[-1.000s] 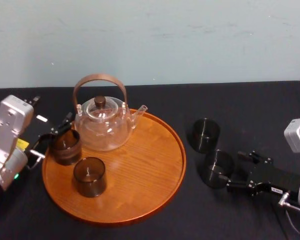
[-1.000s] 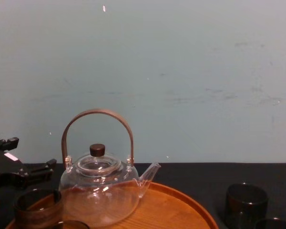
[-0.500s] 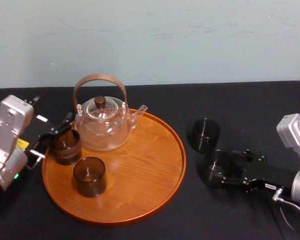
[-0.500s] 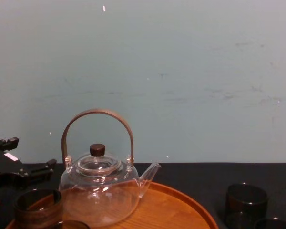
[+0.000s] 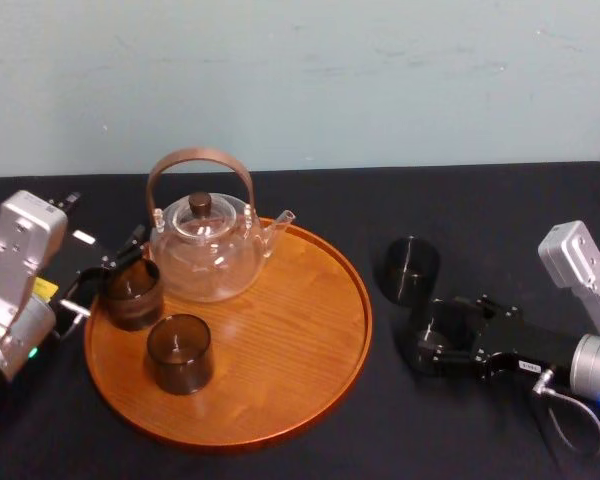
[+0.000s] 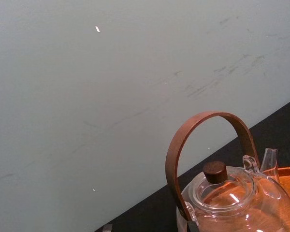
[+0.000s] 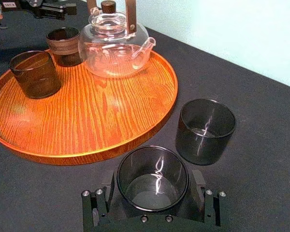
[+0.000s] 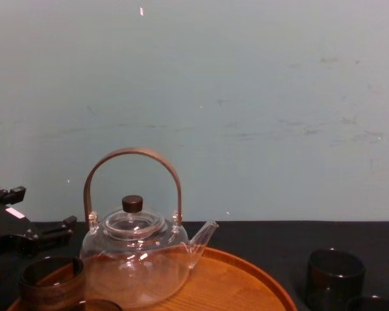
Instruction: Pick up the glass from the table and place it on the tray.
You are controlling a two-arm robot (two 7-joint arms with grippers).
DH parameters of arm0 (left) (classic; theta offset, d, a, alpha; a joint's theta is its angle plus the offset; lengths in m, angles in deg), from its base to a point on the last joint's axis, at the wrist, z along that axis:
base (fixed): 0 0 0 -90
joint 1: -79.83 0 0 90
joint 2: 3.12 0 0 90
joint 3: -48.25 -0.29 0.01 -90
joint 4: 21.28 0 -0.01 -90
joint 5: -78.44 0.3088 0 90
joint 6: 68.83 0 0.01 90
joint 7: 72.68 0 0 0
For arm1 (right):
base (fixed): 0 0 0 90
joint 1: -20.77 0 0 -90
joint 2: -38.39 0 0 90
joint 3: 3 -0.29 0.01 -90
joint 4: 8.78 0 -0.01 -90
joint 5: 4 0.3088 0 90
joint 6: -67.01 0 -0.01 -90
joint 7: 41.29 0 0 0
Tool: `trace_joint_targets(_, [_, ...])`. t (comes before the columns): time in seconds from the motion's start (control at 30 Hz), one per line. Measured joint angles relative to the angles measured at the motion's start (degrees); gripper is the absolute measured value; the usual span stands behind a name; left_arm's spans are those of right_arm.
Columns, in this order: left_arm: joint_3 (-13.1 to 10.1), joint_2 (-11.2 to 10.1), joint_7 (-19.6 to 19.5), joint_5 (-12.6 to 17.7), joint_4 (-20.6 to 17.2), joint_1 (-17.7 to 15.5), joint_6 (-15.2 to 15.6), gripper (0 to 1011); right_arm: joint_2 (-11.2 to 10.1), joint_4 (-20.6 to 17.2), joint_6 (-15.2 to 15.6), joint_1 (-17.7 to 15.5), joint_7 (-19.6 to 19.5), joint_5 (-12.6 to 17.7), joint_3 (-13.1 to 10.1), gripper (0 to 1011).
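Low in the middle of the right wrist view, the right gripper straddles the glass. Its jaws are spread to either side of the wall, close against it but not visibly squeezing. The glass stands on the table, at the lower right of the tray.

I judge you are at the grasp, with nothing lifted yet. Next you need to close firmly, raise the glass straight above the low rim and carry it up-left to bare wood. Keep clear of the second dark glass just beside it.

The glass is upright, mouth up, its axis vertical. Being round, it faces no particular way, so just keep it level.

Your left gripper sits parked at the left edge of the head view by the tray's rim, jaws apart.
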Motion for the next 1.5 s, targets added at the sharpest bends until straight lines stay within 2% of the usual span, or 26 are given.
trace_joint_targets(0.23, [0.0,0.0,0.0,0.0,0.0,0.0,0.0,1001,0.4,0.6,0.4,0.8,-0.6,-0.8,0.7,1002])
trace_joint_targets(0.57, [0.0,0.0,0.0,0.0,0.0,0.0,0.0,1001,0.3,0.5,0.4,0.7,-0.5,-0.7,0.6,1002])
trace_joint_targets(0.77, [0.0,0.0,0.0,0.0,0.0,0.0,0.0,1002,0.3,0.5,0.4,0.7,-0.5,-0.6,0.5,900])
trace_joint_targets(1.37, [0.0,0.0,0.0,0.0,0.0,0.0,0.0,1002,0.3,0.4,0.3,0.6,-0.4,-0.5,0.4,898])
trace_joint_targets(1.5, [0.0,0.0,0.0,0.0,0.0,0.0,0.0,1001,0.1,0.2,-0.3,0.4,0.0,0.3,0.0,898])
